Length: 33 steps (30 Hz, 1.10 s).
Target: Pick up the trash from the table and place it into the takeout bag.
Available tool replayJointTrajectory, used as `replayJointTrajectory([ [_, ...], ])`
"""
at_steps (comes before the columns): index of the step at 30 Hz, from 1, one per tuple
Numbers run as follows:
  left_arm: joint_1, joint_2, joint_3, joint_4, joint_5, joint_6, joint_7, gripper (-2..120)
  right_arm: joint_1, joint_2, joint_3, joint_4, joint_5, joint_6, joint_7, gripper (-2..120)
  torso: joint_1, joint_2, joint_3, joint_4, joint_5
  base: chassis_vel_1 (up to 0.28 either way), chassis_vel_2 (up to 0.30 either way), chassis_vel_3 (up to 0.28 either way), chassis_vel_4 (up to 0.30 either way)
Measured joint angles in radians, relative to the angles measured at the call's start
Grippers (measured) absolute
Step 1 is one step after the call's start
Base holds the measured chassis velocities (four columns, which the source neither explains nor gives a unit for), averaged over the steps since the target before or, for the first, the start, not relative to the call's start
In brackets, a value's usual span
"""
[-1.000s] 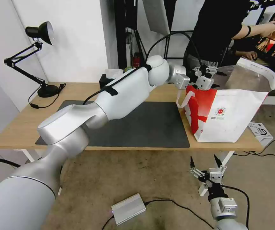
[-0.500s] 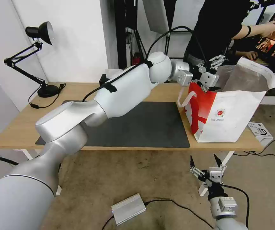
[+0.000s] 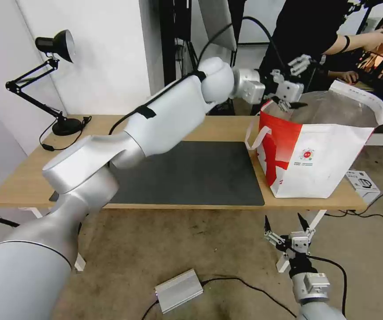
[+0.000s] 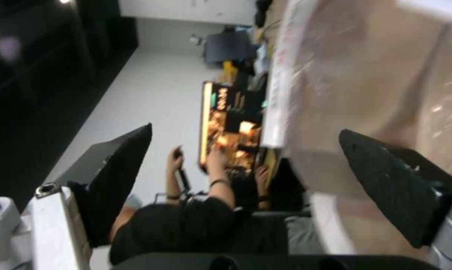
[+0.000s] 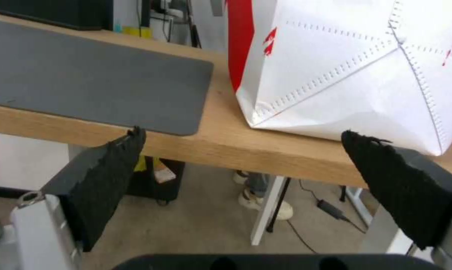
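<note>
The takeout bag (image 3: 320, 155) stands open at the right end of the table (image 3: 31, 178), red side panel toward the dark grey mat (image 3: 200, 173). My left gripper (image 3: 296, 83) hovers just above the bag's near-left rim, open and holding nothing. In the left wrist view that gripper (image 4: 244, 132) has its jaws spread wide beside the foil lining (image 4: 386, 75). My right gripper (image 3: 284, 224) hangs low in front of the table, below its edge, open and empty. The right wrist view shows the right gripper (image 5: 243, 133) facing the bag (image 5: 346, 67) and table edge (image 5: 226, 146). The trash is out of view.
A black desk lamp (image 3: 53, 44) stands at the table's back left. On the floor lie a silver box (image 3: 178, 291) with a cable and a small white box (image 3: 362, 182). A person (image 3: 307, 31) stands behind the bag.
My left gripper has risen from inside the bag's mouth to above its rim, opening wider. The right arm has not moved.
</note>
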<state>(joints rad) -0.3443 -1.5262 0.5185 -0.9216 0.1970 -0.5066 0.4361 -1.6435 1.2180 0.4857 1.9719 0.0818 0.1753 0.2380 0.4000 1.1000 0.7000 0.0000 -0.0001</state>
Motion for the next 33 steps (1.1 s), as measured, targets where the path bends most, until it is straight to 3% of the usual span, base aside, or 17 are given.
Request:
replayJointTrajectory([
  [12, -0.022, 0.09, -0.122, 0.015, -0.057, 0.038, -0.043, 100, -0.001, 0.0, 0.0, 0.007, 0.0, -0.003, 0.0, 100, 0.0, 0.0, 0.0, -0.0001, -0.0001, 0.0, 0.0, 0.0, 0.0],
  [16, -0.029, 0.206, -0.164, -0.049, -0.142, 0.103, -0.081, 100, 0.0, 0.001, 0.001, 0.013, 0.0, -0.004, 0.0, 100, 0.0, 0.0, 0.0, 0.0, -0.0002, 0.0, 0.0, 0.0, 0.0],
  [17, -0.029, 0.206, -0.164, -0.049, -0.142, 0.103, -0.081, 100, 0.0, 0.001, 0.001, 0.013, 0.0, -0.004, 0.0, 100, 0.0, 0.0, 0.0, 0.0, -0.0002, 0.0, 0.0, 0.0, 0.0],
  [21, 0.006, 0.395, -0.19, -0.186, -0.268, 0.214, -0.135, 100, -0.001, 0.001, -0.002, 0.014, -0.002, -0.005, 0.0, 100, 0.0, 0.0, 0.0, 0.0001, -0.0004, 0.0, 0.0, 0.0, 0.0],
  [22, 0.006, 0.395, -0.19, -0.186, -0.268, 0.214, -0.135, 100, -0.001, 0.001, -0.002, 0.014, -0.002, -0.005, 0.0, 100, 0.0, 0.0, 0.0, 0.0001, -0.0004, 0.0, 0.0, 0.0, 0.0],
  [26, 0.096, 0.626, -0.203, -0.384, -0.416, 0.346, -0.223, 100, 0.0, -0.002, -0.014, 0.015, -0.008, -0.008, 0.0, 100, 0.0, 0.0, 0.0, 0.0001, -0.0007, 0.0, 0.0, 0.0, 0.0],
  [27, 0.096, 0.626, -0.203, -0.384, -0.416, 0.346, -0.223, 100, 0.0, -0.002, -0.014, 0.015, -0.008, -0.008, 0.0, 100, 0.0, 0.0, 0.0, 0.0001, -0.0007, 0.0, 0.0, 0.0, 0.0],
  [30, 0.221, 0.785, -0.276, -0.542, -0.504, 0.403, -0.272, 100, 0.004, -0.005, -0.022, 0.02, -0.011, -0.012, 0.0, 100, 0.0, 0.0, 0.0, 0.0005, -0.0002, 0.0, 0.0, 0.0, 0.0],
  [32, 0.265, 0.818, -0.302, -0.575, -0.518, 0.412, -0.28, 100, 0.005, -0.007, -0.024, 0.021, -0.012, -0.014, 0.0, 100, 0.0, 0.0, 0.0, 0.0005, 0.0001, 0.0, 0.0, 0.0, 0.0],
  [33, 0.351, 0.872, -0.364, -0.627, -0.536, 0.422, -0.288, 100, 0.006, -0.01, -0.027, 0.023, -0.012, -0.017, 0.0, 100, 0.0, 0.0, 0.0, -0.0001, -0.0009, 0.0, 0.0, 0.0, 0.0],
])
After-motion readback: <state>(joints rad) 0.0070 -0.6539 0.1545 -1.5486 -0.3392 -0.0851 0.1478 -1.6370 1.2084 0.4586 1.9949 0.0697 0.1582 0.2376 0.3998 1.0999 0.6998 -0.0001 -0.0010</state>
